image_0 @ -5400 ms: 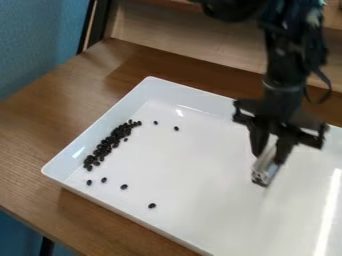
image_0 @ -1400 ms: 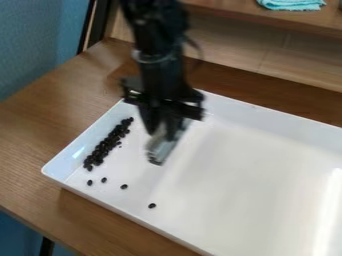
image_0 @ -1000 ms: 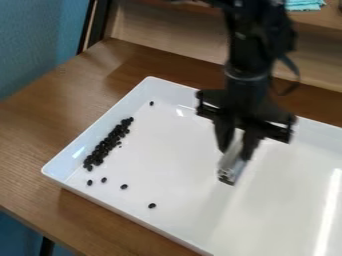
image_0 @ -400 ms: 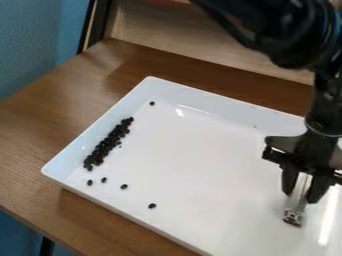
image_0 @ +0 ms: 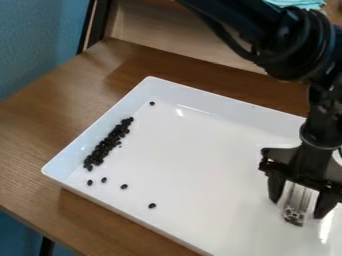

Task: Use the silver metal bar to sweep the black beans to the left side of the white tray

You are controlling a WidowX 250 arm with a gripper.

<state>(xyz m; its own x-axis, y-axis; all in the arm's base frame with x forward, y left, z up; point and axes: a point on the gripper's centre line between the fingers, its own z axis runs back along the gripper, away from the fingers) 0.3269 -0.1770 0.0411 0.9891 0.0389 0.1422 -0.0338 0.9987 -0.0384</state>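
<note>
The gripper (image_0: 297, 202) is open around a silvery ribbed block (image_0: 298, 204) over the tray's right side (image_0: 220, 215); black beans (image_0: 107, 143) lie heaped along the left wall, a few scattered nearby.

The view slants down — fairly close — onto the tray (image_0: 200, 150).

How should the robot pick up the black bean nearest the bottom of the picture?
Probably pinch the bean by opposite sides, from straight above: it's small, rounded and low on the tray's floor, apart from the bean pile. The gripper is open around a silvery piece.
</note>
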